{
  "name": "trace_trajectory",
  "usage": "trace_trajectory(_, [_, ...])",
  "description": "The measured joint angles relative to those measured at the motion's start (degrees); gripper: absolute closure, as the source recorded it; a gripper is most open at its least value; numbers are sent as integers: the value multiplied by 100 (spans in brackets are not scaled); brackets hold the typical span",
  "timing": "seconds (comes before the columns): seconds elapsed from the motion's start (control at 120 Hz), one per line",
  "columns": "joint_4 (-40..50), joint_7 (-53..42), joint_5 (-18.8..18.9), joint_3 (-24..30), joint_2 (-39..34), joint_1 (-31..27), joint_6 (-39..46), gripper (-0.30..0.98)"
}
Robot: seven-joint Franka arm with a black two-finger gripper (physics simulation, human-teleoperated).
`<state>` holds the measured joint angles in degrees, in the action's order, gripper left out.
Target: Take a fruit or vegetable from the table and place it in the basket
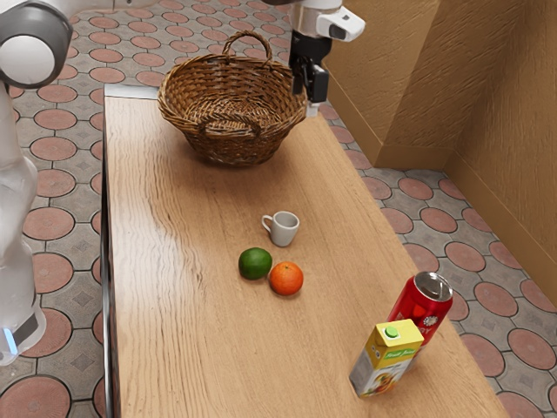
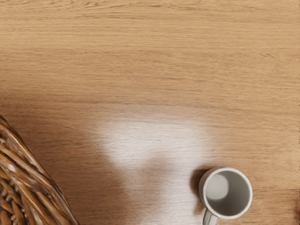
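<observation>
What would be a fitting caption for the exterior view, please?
An orange, a green fruit and a mug between the wicker basket and the juice carton on a wooden table.

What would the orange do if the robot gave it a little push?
The orange would probably roll, since it looks round and sits on a flat wooden table. Pushed toward the green fruit right beside it, it might bump that too.

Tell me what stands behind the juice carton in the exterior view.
A red can; its top and upper side show, but the carton covers much of its lower front.
</observation>
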<state>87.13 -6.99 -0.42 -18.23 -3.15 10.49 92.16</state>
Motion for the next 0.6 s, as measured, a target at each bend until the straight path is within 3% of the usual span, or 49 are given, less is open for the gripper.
trace_trajectory(0.2, [-11, -38, -1, -15, 1, 45, -8, 0])
trace_trajectory(0.308, [-560, -55, 12, 66, 287, -104, -208, 0])
trace_trajectory(0.475, [-852, -75, 12, 903, 736, -775, -376, 0])
trace_trajectory(0.6, [-1162, -87, 6, 1360, 1189, 77, -424, 0])
